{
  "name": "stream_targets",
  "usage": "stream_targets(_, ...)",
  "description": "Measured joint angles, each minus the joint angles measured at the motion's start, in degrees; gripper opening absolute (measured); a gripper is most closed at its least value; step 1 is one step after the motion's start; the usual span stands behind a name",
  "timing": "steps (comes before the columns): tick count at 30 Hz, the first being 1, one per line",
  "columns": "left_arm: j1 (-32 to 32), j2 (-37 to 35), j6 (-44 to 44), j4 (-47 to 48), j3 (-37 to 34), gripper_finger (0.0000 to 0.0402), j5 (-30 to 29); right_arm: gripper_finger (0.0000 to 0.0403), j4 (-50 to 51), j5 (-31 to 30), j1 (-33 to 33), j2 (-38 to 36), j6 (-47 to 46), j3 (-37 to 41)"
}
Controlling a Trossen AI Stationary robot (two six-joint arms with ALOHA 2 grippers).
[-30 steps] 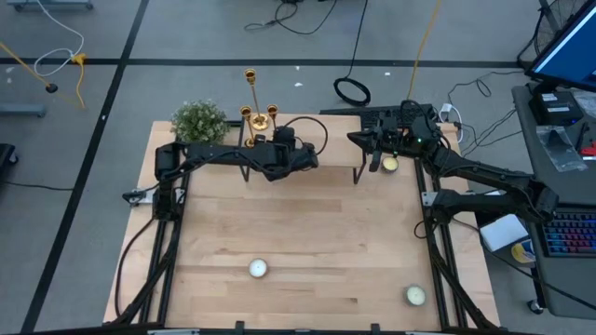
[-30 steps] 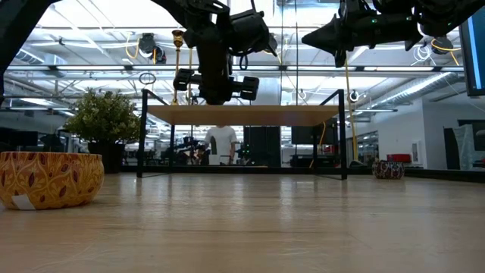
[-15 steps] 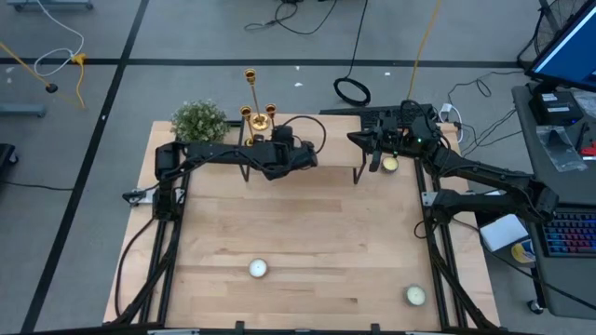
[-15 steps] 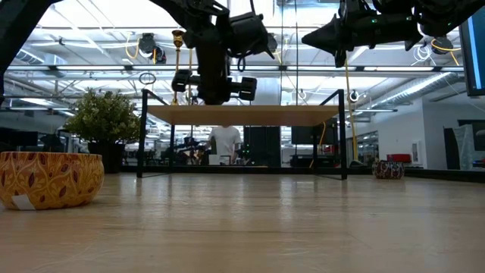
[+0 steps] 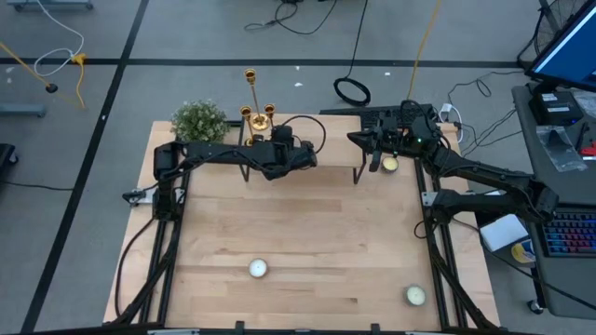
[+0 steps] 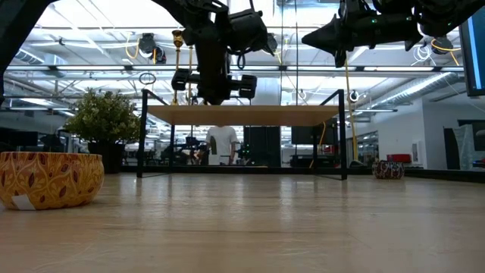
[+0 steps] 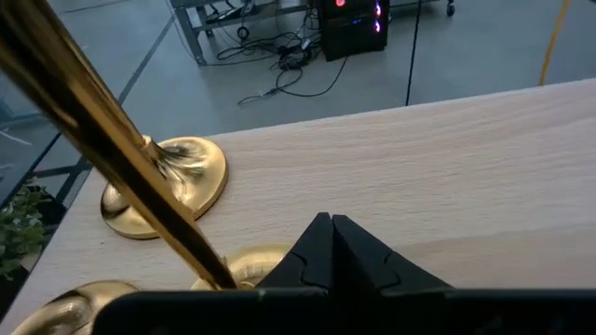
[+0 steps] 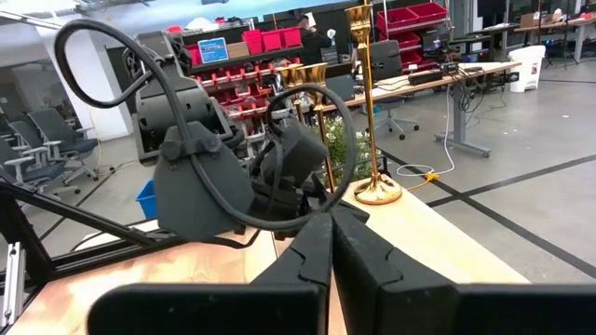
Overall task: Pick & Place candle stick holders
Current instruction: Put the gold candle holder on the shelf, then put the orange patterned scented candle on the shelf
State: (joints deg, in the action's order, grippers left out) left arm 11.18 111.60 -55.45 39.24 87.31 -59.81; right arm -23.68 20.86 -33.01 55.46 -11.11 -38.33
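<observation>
Bushy plant point(image 5: 198, 120), three candles point(image 5: 257, 269) (perhaps unlit), raised shelf point(image 6: 246, 114).

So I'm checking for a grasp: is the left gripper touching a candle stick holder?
Cannot tell. In the left wrist view the shut left gripper sits right beside a gold candle stick holder, but no view shows contact or a gap plainly.

Grey floor point(image 5: 214, 37), red bins point(image 8: 270, 39)

The three candle stick holders point(image 5: 258, 116) stand on the raised shelf's left end, just right of the plant point(image 5: 198, 120). One candle point(image 5: 389, 164) lies near the tabletop's far right corner, another point(image 5: 258, 269) near the front edge, a third point(image 5: 414, 296) at the front right corner.
</observation>
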Motion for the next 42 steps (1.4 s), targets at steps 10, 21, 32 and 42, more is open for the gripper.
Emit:
stream_targets(10,-0.5,-0.1,-0.6,-0.5,0.0,0.0036,3.1,0.0004,0.0,0.0,0.0,0.0,0.0,0.0)
stream_targets(21,-2.2,-0.2,-1.7,-0.5,0.0,0.0082,5.8,0.0004,0.0,0.2,0.0,0.0,0.0,0.0)
stream_targets(32,-6.2,-1.3,-2.2,-0.7,0.0,0.0062,8.2,0.0004,0.0,0.2,0.0,0.0,0.0,0.0)
stream_targets(42,-12.4,-8.3,3.9,-1.4,0.0,0.0027,21.0,0.0004,0.0,0.3,0.0,0.0,0.0,0.0)
